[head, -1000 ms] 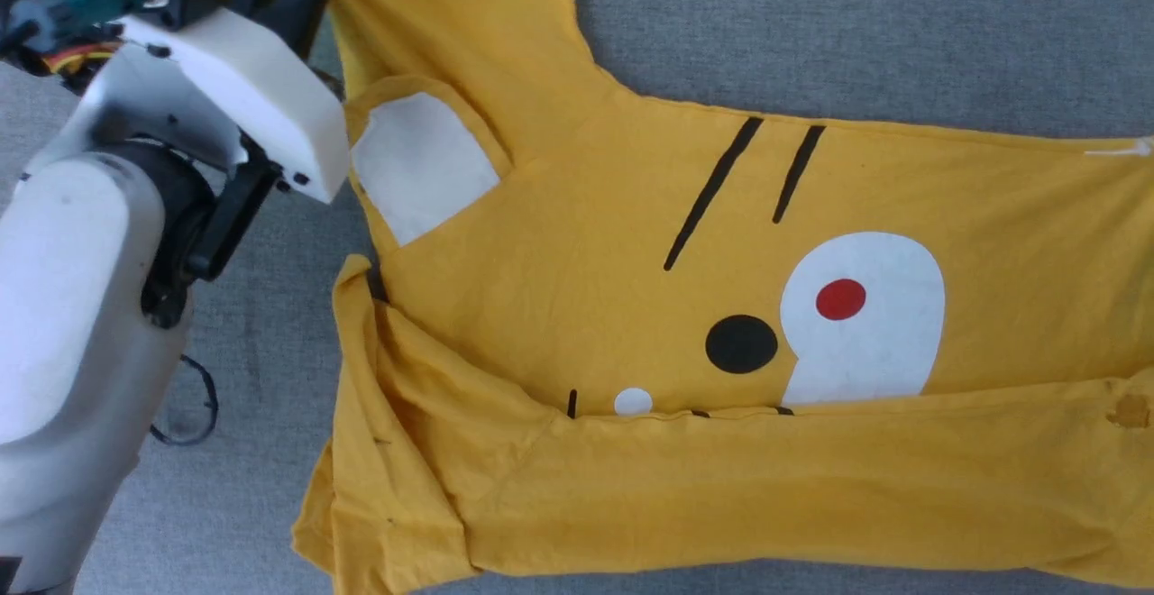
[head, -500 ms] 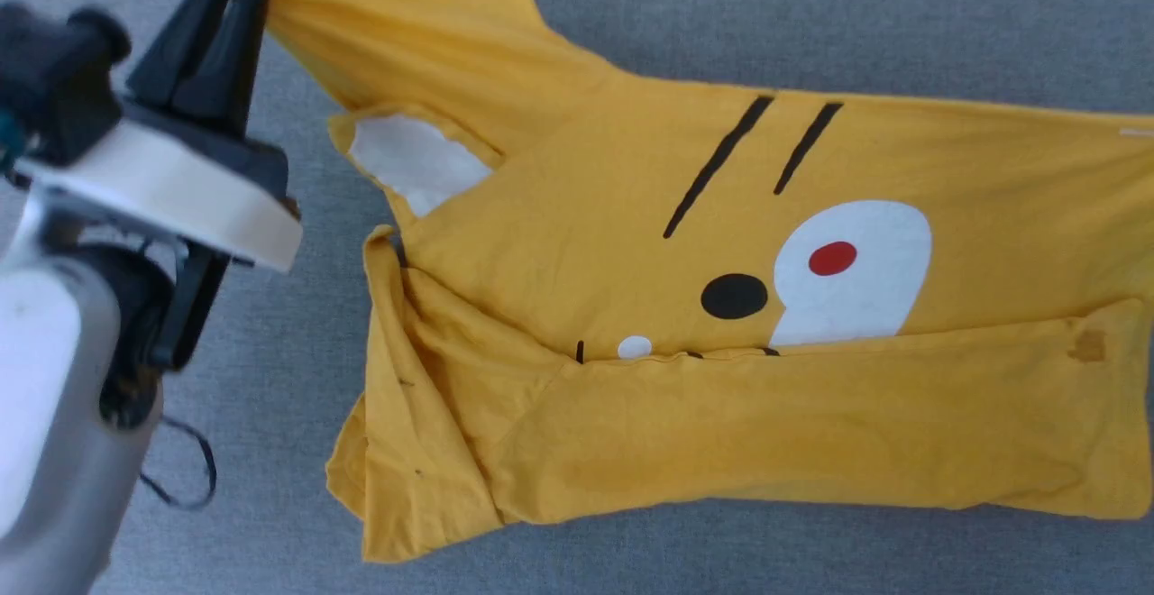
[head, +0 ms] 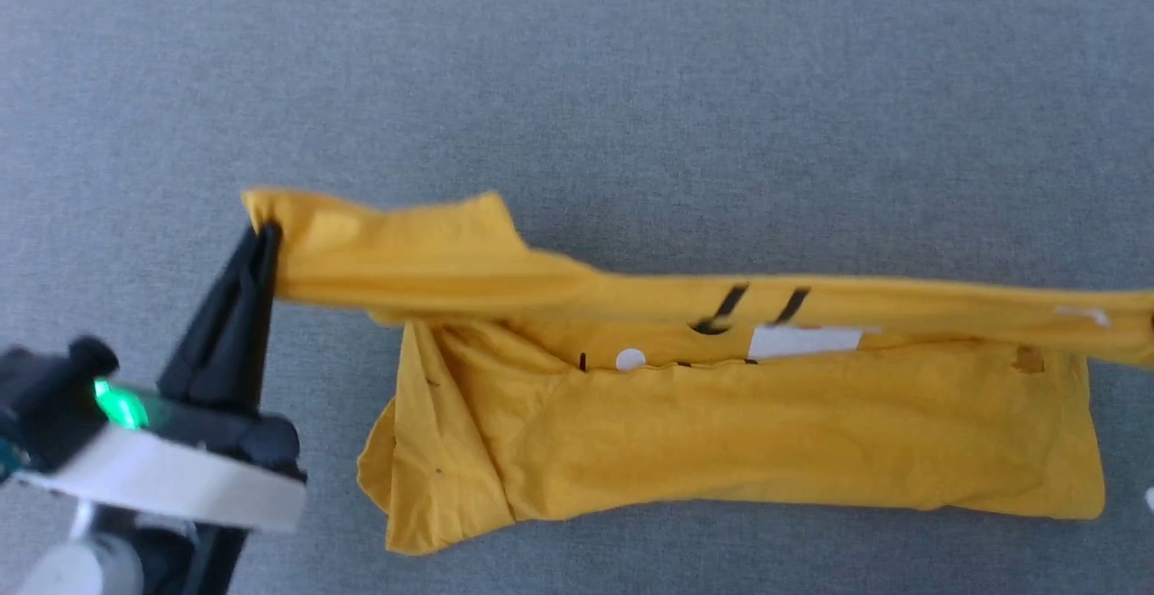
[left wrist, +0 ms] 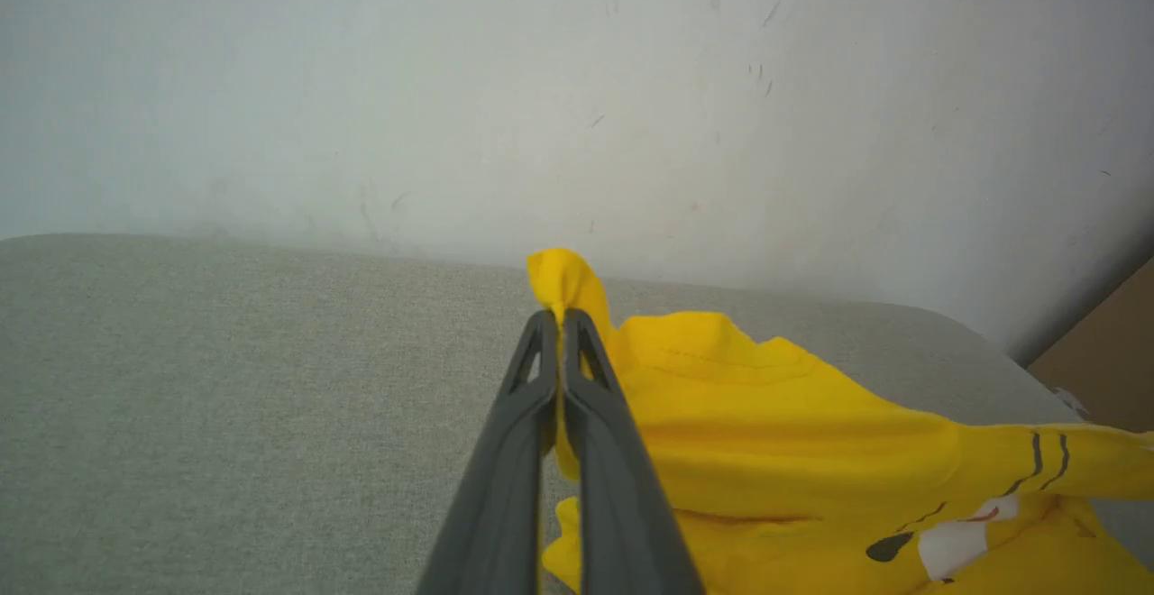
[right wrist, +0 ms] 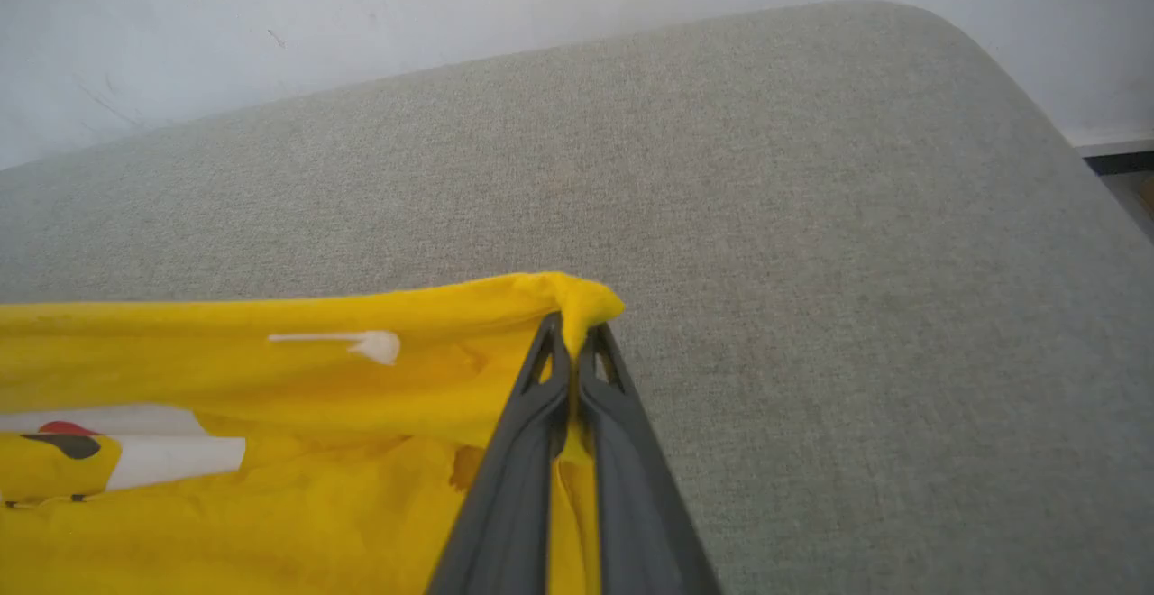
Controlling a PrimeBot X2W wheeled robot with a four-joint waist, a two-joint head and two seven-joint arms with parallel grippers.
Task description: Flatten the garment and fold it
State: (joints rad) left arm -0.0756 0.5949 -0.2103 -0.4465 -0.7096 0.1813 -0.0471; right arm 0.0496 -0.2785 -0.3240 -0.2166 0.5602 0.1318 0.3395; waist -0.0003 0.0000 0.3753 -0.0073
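One flat grey woven surface [head: 631,81] carries the soft yellow garment [head: 721,433], its lower half lying creased and its top edge stretched taut between the left gripper [head: 267,234] and right gripper [right wrist: 574,324], both pinched closed on cloth.

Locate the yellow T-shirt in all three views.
Head view: garment spans left of centre to right edge; left gripper pinches its upper-left corner.
Left wrist view: lower right, corner in that gripper.
Right wrist view: lower left; right gripper pinches a corner.
Shared landmark: white face patch.
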